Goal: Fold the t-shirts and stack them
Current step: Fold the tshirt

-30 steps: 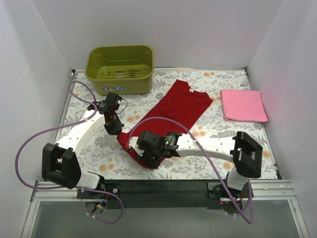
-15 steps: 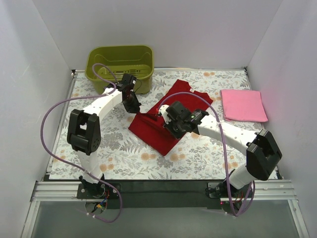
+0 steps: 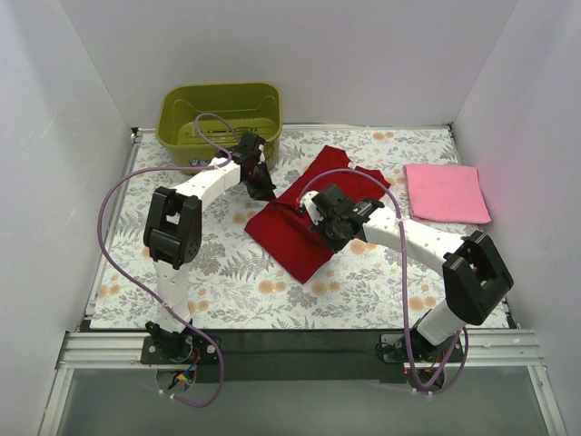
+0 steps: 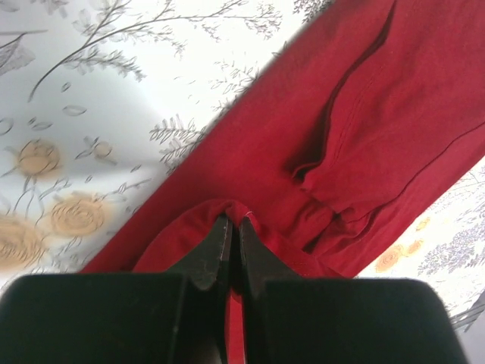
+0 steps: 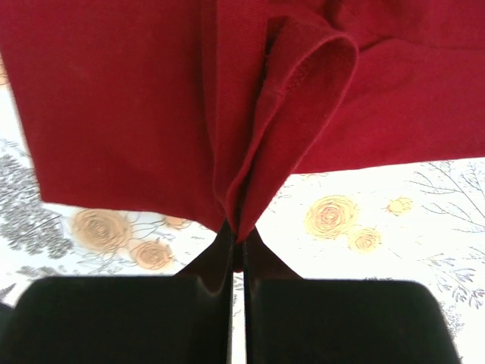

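While the left hand (image 4: 235, 224) pinches the red t-shirt (image 3: 295, 238), the right hand (image 5: 236, 232) does likewise.

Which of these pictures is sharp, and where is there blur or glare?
Top view: evenly lit, sharp, no glare. Left wrist view: the red shirt is sharp, the tablecloth at left looks washed out and soft. Right wrist view: shirt hem crisp, fingers a dark silhouette.

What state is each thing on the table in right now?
Red t-shirt: half folded, pinched by both hands.
Pink t-shirt: folded flat, untouched.
Green tub: upright.
Left hand: shut on red t-shirt.
Right hand: shut on red t-shirt.
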`<state>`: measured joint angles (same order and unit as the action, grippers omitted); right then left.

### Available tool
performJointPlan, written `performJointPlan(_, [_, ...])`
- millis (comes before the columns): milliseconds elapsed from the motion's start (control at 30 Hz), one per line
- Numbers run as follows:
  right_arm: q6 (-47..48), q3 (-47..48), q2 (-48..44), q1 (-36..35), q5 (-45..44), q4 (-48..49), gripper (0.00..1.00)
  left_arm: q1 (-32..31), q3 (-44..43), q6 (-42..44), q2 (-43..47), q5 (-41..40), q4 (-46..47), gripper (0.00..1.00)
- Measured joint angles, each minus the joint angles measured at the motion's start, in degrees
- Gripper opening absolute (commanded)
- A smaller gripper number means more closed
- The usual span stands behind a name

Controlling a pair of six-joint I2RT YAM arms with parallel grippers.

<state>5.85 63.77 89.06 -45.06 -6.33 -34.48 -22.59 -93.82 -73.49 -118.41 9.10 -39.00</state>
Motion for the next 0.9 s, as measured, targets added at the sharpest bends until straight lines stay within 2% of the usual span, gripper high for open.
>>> performJointPlan(467, [1.9, -1.3, 4.2, 1.6, -4.8, 4.2, 0.02, -0.4, 1.7, 0.6, -2.1, -0.2, 4.3, 0.02])
performJointPlan(533, [2.1, -1.8, 5.0, 1.6, -5.5, 5.0, 0.12, -0.4, 2.4, 0.5, -2.1, -0.3, 5.2, 0.07])
performJointPlan(600, [2.1, -2.2, 5.7, 1.6, -6.3, 5.8, 0.26, -0.4, 3.1, 0.6, -2.1, -0.5, 6.1, 0.19])
performJointPlan(667, [1.9, -2.4, 6.2, 1.7, -7.2, 6.2, 0.31, -0.4, 3.5, 0.5, -2.1, -0.8, 6.8, 0.33])
performJointPlan(767, [1.9, -2.5, 6.2, 1.8, -8.3, 6.2, 0.36, -0.4, 3.9, 0.3, -2.1, -1.6, 7.8, 0.48])
performJointPlan(800, [1.6, -2.5, 6.1, 1.9, -8.5, 6.2, 0.41, -0.4, 4.0, 0.4, -1.9, -1.9, 8.1, 0.59])
performJointPlan(900, [0.7, -2.4, 4.7, 1.9, -8.3, 6.1, 0.42, -0.6, 5.0, 0.3, -0.4, -3.2, 8.1, 0.73])
